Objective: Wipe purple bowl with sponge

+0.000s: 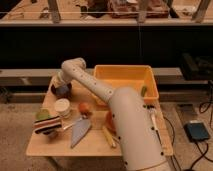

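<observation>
We're at the purple bowl [64, 91], far left of the table [55, 148].
We see the gripper [59, 84] right over that bowl, arm arching across from the right. A white cup [62, 107] stands just in front, and a yellow bin [125, 80] sits at the back.

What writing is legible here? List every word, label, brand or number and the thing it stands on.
None: no text can be read on the yellow bin, white cup, purple bowl or wooden table. The gripper, down at the purple bowl at the table's far left, shows no marking either.
</observation>
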{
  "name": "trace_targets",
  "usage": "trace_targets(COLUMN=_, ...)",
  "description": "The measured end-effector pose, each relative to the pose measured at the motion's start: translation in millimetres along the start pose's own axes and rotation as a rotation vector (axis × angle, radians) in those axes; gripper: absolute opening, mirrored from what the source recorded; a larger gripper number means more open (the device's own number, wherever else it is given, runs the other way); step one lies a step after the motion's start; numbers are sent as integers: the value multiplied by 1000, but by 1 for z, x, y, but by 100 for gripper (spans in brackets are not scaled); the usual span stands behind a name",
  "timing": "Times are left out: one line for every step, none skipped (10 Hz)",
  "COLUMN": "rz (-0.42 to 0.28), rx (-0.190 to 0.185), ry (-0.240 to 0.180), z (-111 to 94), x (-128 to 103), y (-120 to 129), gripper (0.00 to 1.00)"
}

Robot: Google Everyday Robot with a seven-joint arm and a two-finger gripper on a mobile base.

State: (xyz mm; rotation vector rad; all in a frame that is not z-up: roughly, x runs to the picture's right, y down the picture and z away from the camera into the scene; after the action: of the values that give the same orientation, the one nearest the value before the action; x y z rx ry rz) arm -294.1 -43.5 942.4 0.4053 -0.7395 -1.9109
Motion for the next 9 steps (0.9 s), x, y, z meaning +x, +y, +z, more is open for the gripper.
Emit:
trace_targets(rz=15, rx=-15, ry=-5, z=1, x=0, y=7, gripper=0)
trace_targets(rz=26, rx=-28, ry=-7, z=2, x=3, y=13, gripper=0)
trace_targets(rz=42, rx=-50, ry=-9, z=5, x=11, y=24, gripper=0)
trace_targets(rz=55, rx=-65, ry=-10, z=9, x=20, y=28, gripper=0)
trace_targets(rz=60, rx=-71, ry=-9, z=13, x=28, y=27, gripper=0)
trace_targets(rz=62, rx=-70, ry=-7, z=18, x=34, y=23, gripper=0)
trace_targets(rz=55, rx=-57, ry=0, z=22, x=43, y=11, gripper=0)
trace_targets(rz=50, rx=-37, ry=8, z=24, x=47, y=1, gripper=0)
trace_targets(rz=47, rx=-18, ry=17, z=23, x=47, y=-5, gripper=0)
